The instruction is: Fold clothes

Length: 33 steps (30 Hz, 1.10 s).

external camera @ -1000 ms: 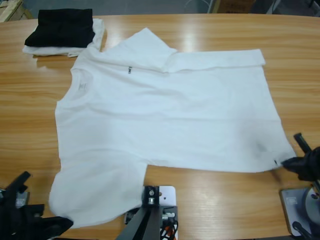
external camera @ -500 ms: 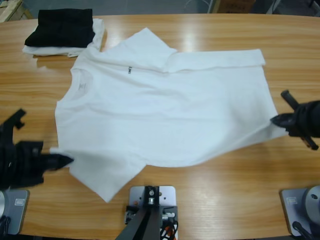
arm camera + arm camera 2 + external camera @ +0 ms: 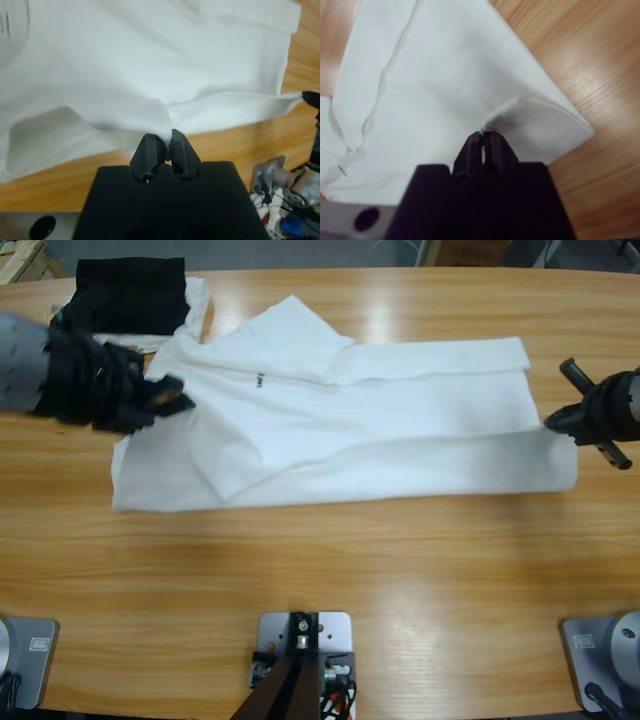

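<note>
The white T-shirt (image 3: pixel 340 430) lies spread across the middle of the long wooden table (image 3: pixel 330 560). Its neck points to the left end of the table and its bottom edge to the right end, so its long way runs from one arm to the other. The near half is lifted and folded over toward the far half, which makes a long fold line along the near side.

The left gripper (image 3: pixel 165 398) is up by the neck end of the shirt. From its own camera you can see its two black jaws pressed together with a pinch of white cloth (image 3: pixel 161 131) between them. The right gripper (image 3: pixel 560 420) is at the other end, by the bottom edge. Its jaws are pressed together too, with a corner of the shirt's edge (image 3: pixel 492 127) caught in them. So each arm holds its own end, and the cloth hangs between them.

I think the fold is well over half done. The held edge sits past the middle of the shirt, and the far edge lies a bit farther away from both grippers. Both arms look about as near to it as each other, so they would need to go together, or the fold could end up crooked.

A pile of folded clothes with a black one on top (image 3: pixel 130 295) sits at the far left corner, just beside the shirt's sleeve.
</note>
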Tool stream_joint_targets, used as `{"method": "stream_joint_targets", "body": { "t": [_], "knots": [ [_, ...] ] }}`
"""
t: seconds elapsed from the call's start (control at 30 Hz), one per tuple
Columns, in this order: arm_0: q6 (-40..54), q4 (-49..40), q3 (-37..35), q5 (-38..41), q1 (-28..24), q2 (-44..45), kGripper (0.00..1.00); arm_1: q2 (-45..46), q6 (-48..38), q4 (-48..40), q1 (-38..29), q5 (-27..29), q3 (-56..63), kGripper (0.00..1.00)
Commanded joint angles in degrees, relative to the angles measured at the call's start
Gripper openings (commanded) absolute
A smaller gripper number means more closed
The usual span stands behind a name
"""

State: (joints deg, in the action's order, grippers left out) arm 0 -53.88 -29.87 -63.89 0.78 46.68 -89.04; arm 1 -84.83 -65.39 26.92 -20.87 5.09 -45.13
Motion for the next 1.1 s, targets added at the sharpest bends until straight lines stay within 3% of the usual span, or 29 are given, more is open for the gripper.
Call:
{"method": "stream_joint_targets", "body": {
  "t": [0.03, 0.57, 1.1],
  "knots": [
    [5.4, -2.7, -6.5, 0.7, -3.3, -7.5, 0.0, -5.5, 2.3, -3.2, 3.1, -1.8, -0.8, 0.0],
    [18.6, -4.0, -14.5, -5.9, -3.4, -13.5, 0.0, -7.0, 4.2, -2.0, 3.1, -0.6, 0.6, 0.0],
    [21.2, -5.6, -15.7, -7.8, -4.3, -17.1, 0.0, -10.0, 6.9, -4.5, 5.0, 1.1, 0.7, 0.0]
  ]
}}
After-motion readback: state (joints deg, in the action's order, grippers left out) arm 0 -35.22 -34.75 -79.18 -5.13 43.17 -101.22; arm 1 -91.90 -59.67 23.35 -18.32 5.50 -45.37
